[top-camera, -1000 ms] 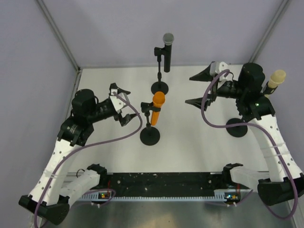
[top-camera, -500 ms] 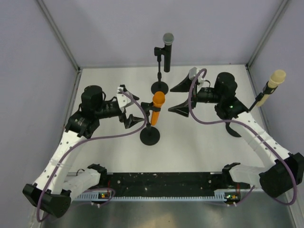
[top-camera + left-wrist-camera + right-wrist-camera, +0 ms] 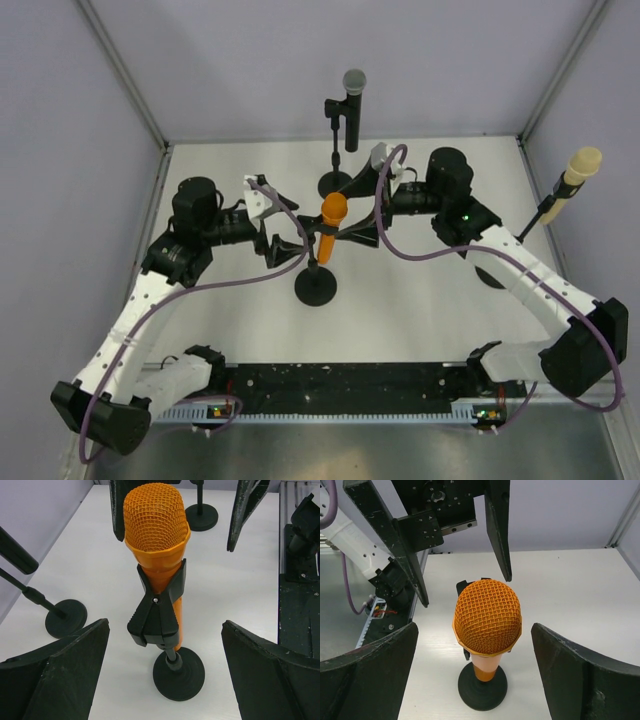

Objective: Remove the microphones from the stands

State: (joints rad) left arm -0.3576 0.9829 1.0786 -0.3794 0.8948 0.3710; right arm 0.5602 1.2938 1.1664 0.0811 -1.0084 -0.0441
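Hovering left of centre, left gripper (image 3: 283, 222): jaws wide apart, facing the mic (image 3: 332, 212). Orange mic sits mid-frame, clipped upright in its stand (image 3: 316, 287). Right gripper (image 3: 350, 212) just right of it: jaws wide apart, flanking the mesh head, no contact.

This is a robot lab's test cell. A white table (image 3: 420, 310) is boxed in by plain lilac-grey panels (image 3: 250, 60) on aluminium posts (image 3: 122, 75). The left arm (image 3: 130, 320) and right arm (image 3: 530, 280) are bolted to a black rail (image 3: 340, 385) at its near edge, trailing bare purple cables (image 3: 240, 288). The only props are an orange mic (image 3: 332, 225), a black mic (image 3: 353, 100) and a cream mic (image 3: 578, 170).
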